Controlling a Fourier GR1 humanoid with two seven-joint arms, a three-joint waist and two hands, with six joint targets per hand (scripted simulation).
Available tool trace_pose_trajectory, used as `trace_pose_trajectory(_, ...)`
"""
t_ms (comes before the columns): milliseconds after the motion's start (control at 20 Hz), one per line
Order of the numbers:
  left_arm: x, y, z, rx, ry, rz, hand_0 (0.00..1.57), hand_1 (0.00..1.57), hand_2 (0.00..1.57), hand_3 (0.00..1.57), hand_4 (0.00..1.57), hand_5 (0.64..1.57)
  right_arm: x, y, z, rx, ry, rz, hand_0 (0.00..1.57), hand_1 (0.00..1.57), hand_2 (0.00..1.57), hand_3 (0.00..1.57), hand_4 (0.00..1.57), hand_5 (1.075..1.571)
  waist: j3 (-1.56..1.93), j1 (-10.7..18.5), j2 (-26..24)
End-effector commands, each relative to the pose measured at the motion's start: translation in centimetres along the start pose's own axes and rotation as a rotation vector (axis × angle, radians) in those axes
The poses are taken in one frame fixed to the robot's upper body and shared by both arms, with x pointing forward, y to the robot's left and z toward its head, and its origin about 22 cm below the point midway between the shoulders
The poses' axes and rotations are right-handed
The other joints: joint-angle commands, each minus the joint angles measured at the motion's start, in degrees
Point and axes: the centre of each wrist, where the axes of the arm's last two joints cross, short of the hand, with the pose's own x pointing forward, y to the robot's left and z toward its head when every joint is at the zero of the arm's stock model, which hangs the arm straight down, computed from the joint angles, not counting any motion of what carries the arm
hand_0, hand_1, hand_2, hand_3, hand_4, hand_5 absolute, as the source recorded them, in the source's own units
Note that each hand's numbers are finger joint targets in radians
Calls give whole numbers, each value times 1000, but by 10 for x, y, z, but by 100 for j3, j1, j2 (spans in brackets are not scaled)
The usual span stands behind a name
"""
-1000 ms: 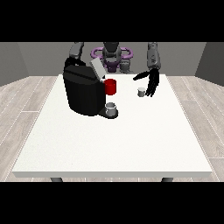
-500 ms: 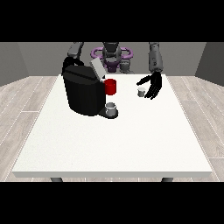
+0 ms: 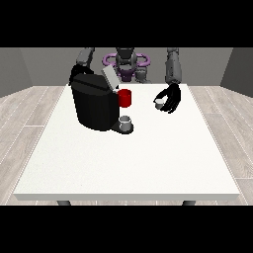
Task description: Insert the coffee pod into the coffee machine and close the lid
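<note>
A black coffee machine (image 3: 94,101) stands on the left part of the white table (image 3: 128,158), its grey lid (image 3: 109,77) tilted up and open. It has a red part (image 3: 125,98) at its front and a small grey cup (image 3: 125,121) on its base. The small whitish coffee pod (image 3: 159,103) is at the hand at the view's right (image 3: 170,98), whose fingers curl round it on the table. The hand at the view's left (image 3: 78,71) is mostly hidden behind the machine's top.
The robot's torso (image 3: 126,62) is behind the far table edge. Grey wood floor surrounds the table.
The hand at the view's right has closed round the pod and shifted slightly; the pod still sits on the table in its fingers. The machine has not moved; the other hand has shifted slightly to the view's left.
</note>
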Motion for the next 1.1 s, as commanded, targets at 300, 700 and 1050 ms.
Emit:
trace_pose_trajectory(300, -8, -1, -3, 50, -25, -173, 899, 899, 1011, 776, 309, 1571, 3, -3, -3, 14, -38, -22, 0, 0, 0, 0, 426, 1571, -3, -122, 261)
trace_pose_trajectory(700, 30, -3, -18, -43, -176, -133, 1424, 1424, 1457, 1423, 564, 1571, -23, -7, -4, -60, 49, -24, 0, 0, 0, 0, 442, 1571, 0, 300, -100)
trace_pose_trajectory(1050, 61, 32, -34, -95, -242, -127, 1323, 1323, 1383, 1352, 581, 1571, -24, -23, -3, -28, 94, -33, 0, 0, 0, 0, 468, 1571, -1, 190, -577)
